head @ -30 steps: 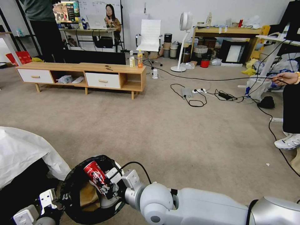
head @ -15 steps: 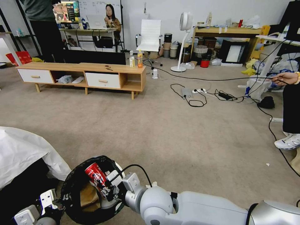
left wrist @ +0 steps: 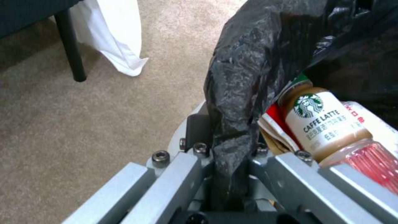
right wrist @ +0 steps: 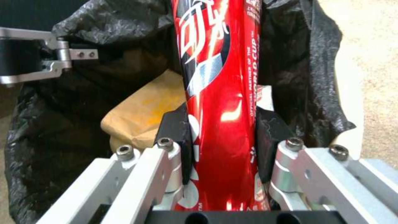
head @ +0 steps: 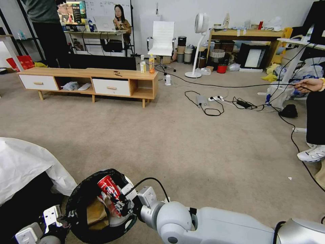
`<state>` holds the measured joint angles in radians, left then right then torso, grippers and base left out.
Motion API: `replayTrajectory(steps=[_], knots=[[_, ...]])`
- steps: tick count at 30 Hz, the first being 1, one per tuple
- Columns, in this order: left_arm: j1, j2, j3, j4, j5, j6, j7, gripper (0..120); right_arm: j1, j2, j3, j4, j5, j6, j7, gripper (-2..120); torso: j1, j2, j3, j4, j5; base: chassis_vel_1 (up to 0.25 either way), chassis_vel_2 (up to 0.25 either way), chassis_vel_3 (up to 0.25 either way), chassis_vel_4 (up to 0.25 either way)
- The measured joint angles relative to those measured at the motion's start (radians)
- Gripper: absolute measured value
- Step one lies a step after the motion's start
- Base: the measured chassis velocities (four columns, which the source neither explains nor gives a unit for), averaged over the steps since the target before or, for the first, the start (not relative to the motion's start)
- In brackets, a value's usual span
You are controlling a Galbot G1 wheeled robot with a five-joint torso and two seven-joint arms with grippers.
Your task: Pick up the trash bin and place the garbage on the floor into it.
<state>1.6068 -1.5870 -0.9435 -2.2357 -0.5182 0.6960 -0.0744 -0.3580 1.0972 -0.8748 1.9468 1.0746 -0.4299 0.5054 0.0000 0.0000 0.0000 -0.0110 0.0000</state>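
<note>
The trash bin [head: 126,219], white with a black bag [head: 76,203] over its rim, is held off the floor [head: 203,152] at the lower left. My left gripper [head: 64,217] [left wrist: 230,149] is shut on the bin's bagged rim [left wrist: 236,102]. My right gripper [head: 117,200] [right wrist: 222,124] is shut on a red soda can [head: 109,188] [right wrist: 219,77], holding it tilted over the bin's mouth. Inside lie a brown paper piece [right wrist: 141,115], a latte bottle [left wrist: 327,124] and a red-white wrapper [left wrist: 275,123].
A white-draped object [head: 27,162] stands close on the left. A low wooden cabinet [head: 91,81] carries upright drink bottles [head: 151,64]. Cables and a power strip [head: 213,100] lie on the carpet. A person's shoe [head: 313,153] is at the right edge.
My right gripper has shifted a little to the right with the red can, which still hangs over the bin. The left gripper and bin have stayed in place.
</note>
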Motion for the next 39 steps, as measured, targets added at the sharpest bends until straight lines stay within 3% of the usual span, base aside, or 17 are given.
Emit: replayTrajectory(steps=[11,20,23,26,29,39], knots=[[-0.001,-0.002,0.000,0.002,0.003,-0.001,0.001,2,-0.001,0.006,-0.003,-0.003,0.001,-0.001,-0.011,30,0.000,0.000,0.000,0.0001,0.0000,0.000,0.000,0.000,0.000],[-0.007,-0.003,0.003,0.009,0.003,-0.001,0.001,2,-0.001,0.013,-0.009,-0.013,-0.007,-0.005,-0.024,57,0.000,0.000,0.000,0.0001,0.0000,0.000,0.000,0.000,0.000],[-0.009,-0.003,0.003,0.012,0.003,-0.001,0.001,2,-0.002,0.029,-0.015,-0.019,-0.010,0.000,-0.024,74,0.000,0.000,0.000,0.0001,0.0000,0.000,0.000,0.000,0.000],[-0.009,-0.003,0.003,0.012,0.003,-0.001,0.001,2,-0.002,0.035,-0.017,-0.022,-0.010,0.001,-0.024,81,0.000,0.000,0.000,0.0001,-0.0001,0.000,0.000,0.000,0.000],[-0.010,-0.002,0.002,0.016,0.003,-0.001,0.001,2,-0.004,0.039,-0.019,-0.026,-0.014,0.005,-0.023,96,0.000,0.000,0.000,0.0001,-0.0001,0.000,0.000,0.000,0.000],[-0.012,-0.004,0.008,0.023,0.008,-0.001,0.001,2,-0.008,0.037,0.003,-0.015,-0.020,0.015,-0.022,100,0.000,0.000,0.000,0.0000,-0.0001,0.000,0.000,0.000,0.000]])
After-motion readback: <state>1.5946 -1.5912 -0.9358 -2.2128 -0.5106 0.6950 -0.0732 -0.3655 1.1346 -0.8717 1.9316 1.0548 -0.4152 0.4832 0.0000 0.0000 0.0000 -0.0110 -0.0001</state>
